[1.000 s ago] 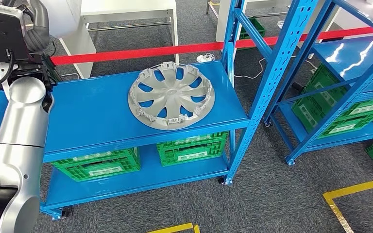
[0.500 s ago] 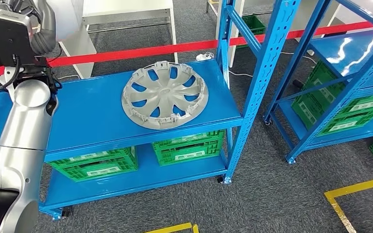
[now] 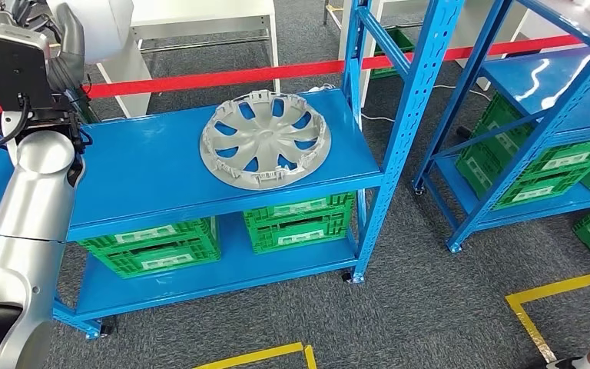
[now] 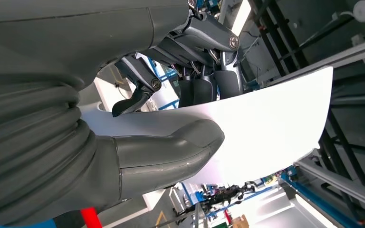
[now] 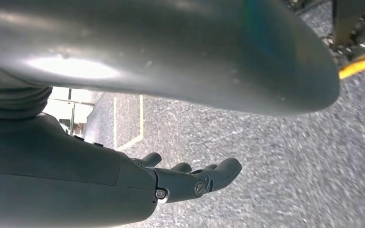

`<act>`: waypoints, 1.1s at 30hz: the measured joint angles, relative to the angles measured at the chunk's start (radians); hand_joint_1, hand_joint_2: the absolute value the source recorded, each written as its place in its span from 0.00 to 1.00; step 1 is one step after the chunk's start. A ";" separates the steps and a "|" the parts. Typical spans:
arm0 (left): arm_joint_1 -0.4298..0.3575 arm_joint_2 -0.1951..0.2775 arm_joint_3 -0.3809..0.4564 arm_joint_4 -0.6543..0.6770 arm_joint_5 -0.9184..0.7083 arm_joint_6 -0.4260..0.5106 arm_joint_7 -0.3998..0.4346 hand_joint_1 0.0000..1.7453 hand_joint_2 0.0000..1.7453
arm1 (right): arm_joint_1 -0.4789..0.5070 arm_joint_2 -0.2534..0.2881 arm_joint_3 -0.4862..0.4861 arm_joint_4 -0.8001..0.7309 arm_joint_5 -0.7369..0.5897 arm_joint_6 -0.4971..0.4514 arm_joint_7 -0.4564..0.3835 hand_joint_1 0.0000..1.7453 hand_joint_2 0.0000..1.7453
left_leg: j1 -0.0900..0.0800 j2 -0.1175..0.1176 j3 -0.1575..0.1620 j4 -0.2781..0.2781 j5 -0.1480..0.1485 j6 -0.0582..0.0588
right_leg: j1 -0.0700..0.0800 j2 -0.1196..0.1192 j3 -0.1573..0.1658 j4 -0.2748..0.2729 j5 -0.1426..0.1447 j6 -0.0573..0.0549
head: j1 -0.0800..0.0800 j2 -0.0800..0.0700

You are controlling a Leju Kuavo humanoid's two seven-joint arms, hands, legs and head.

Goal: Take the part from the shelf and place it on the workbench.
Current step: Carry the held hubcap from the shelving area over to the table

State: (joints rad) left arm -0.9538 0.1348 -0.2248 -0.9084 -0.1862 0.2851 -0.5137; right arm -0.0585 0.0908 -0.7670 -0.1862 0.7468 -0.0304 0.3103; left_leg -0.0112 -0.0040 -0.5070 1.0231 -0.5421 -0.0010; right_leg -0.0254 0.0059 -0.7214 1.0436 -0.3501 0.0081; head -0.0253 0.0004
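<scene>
Grey carpet [image 3: 422, 307], w/ blue shelf [image 3: 154, 165] carrying the part [image 3: 265, 140] flat mid-deck, untouched, easy reach from the front. Left hand [image 4: 190, 76] raised beside shelf end, fingers apart, empty. Right hand [image 5: 190, 180] hangs over floor, released, holding nothing.

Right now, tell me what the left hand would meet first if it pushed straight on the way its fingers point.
Probably the white panel: in the wrist view the left hand has its fingers reaching toward that surface, thumb beside it. Whether they touch it I cannot tell; depth is unclear.
</scene>
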 joint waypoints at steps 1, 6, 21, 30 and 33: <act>-0.001 -0.001 -0.004 0.002 0.000 0.002 -0.001 1.00 1.00 | 0.000 0.000 0.000 0.000 0.000 0.000 -0.001 0.00 0.00 | 0.002 0.001 -0.007 -0.004 0.014 0.008 | 0.000 0.000 -0.006 0.004 -0.011 0.005 | 0.001 0.000; -0.003 -0.005 -0.018 0.008 -0.005 0.013 -0.002 1.00 1.00 | 0.000 0.001 -0.001 0.000 0.000 -0.003 0.001 0.00 0.00 | 0.003 0.004 -0.074 -0.007 0.077 0.028 | 0.005 -0.001 -0.073 0.258 -0.207 0.016 | 0.007 0.000; -0.001 0.003 -0.032 0.019 -0.015 0.017 0.007 1.00 1.00 | -0.010 0.004 -0.006 0.000 0.000 -0.002 -0.002 0.00 0.00 | 0.012 0.003 -0.212 0.229 -0.044 -0.037 | 0.013 -0.009 0.101 -0.024 -0.090 -0.047 | 0.002 0.000; -0.002 0.000 -0.039 0.022 -0.017 0.017 0.002 1.00 1.00 | -0.009 0.005 -0.009 0.000 -0.001 0.000 -0.002 0.00 0.00 | 0.012 -0.001 0.028 -0.016 -0.013 -0.018 | 0.007 -0.007 0.014 -0.028 0.015 -0.001 | 0.002 0.000; -0.006 -0.008 -0.044 0.027 -0.022 0.017 0.002 1.00 1.00 | -0.006 0.005 -0.014 0.000 -0.003 0.004 -0.006 0.00 0.00 | 0.014 0.005 -0.003 -0.017 0.024 0.013 | 0.003 -0.006 -0.011 0.012 -0.043 0.016 | 0.002 0.000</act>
State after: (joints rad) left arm -0.9596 0.1266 -0.2692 -0.8816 -0.2082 0.3022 -0.5117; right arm -0.0640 0.0958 -0.7807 -0.1862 0.7438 -0.0267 0.3047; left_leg 0.0029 0.0013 -0.5097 1.0064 -0.5176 0.0122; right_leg -0.0225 -0.0003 -0.7321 1.0552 -0.3928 0.0240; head -0.0235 0.0004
